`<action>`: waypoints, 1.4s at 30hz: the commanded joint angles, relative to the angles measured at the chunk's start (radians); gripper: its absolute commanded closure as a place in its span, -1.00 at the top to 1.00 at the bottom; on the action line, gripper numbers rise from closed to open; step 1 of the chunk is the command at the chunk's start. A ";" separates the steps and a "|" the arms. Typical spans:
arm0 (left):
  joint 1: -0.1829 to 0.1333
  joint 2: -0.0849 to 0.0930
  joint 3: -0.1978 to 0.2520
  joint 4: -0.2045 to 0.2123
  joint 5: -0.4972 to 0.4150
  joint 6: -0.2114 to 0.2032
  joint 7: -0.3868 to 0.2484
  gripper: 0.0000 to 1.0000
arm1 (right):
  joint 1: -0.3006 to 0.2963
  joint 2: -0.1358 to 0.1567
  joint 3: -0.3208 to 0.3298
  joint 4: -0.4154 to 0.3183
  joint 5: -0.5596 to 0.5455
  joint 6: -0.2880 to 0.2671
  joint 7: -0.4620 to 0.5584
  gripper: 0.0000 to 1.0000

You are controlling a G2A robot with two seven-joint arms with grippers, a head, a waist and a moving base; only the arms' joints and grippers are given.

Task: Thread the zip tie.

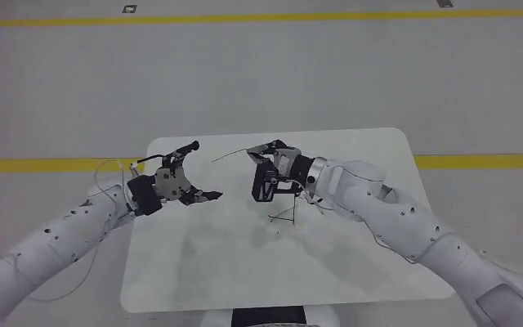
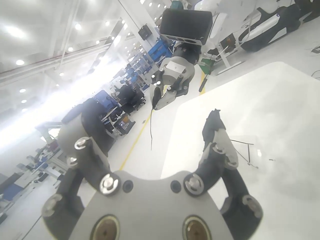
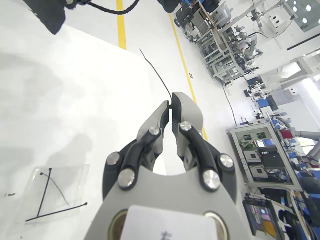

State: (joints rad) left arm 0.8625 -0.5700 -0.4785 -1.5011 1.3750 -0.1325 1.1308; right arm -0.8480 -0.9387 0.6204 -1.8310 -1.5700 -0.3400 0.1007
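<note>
My white worktop (image 1: 245, 270) has rounded corners and stands on a pale grey floor. Two yellow floor lines cross that floor: the nearer line (image 1: 49, 164) runs behind the worktop's far part, and the farther line (image 1: 245, 17) lies well beyond it. A clear plastic sheet (image 3: 72, 183) lies flat on the worktop, while metal equipment racks (image 3: 262, 156) stand in the hall around me under bright ceiling lights (image 2: 20, 62).

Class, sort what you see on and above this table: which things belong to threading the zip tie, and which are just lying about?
Belongs to the job:
zip tie, one end held in the right gripper, jaws shut
left gripper, jaws open, opposite the tie's free end

Lying about:
spare ties on a clear sheet
small dark scrap on the table
</note>
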 commanded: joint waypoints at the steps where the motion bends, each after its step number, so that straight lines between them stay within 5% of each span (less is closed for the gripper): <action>1: 0.001 0.000 -0.001 0.000 0.001 0.002 -0.006 1.00 | -0.005 -0.001 0.002 -0.003 0.000 0.005 -0.002 -1.00; 6: 0.017 -0.009 -0.024 -0.004 -0.002 0.047 -0.008 1.00 | -0.016 0.001 0.019 -0.026 0.000 0.000 -0.041 -1.00; 12: 0.027 -0.019 -0.045 0.004 0.010 0.034 0.014 1.00 | -0.043 0.004 0.029 -0.040 0.036 0.000 -0.132 -1.00; 22: 0.028 -0.025 -0.047 0.000 0.019 0.021 0.024 1.00 | -0.032 0.006 0.002 -0.040 0.038 0.000 -0.139 -1.00; 31: 0.039 -0.048 -0.054 -0.009 0.036 0.014 -0.016 1.00 | -0.062 -0.005 0.018 -0.047 0.017 0.000 -0.149 -1.00; 42: 0.047 -0.052 -0.071 -0.021 0.041 0.023 -0.059 1.00 | -0.071 -0.008 0.027 -0.056 0.000 0.000 -0.133 -1.00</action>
State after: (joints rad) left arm 0.9079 -0.6218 -0.5460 -1.5217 1.4136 -0.1111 1.0743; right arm -0.9200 -0.9467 0.6473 -1.8839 -1.5697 -0.3358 -0.0400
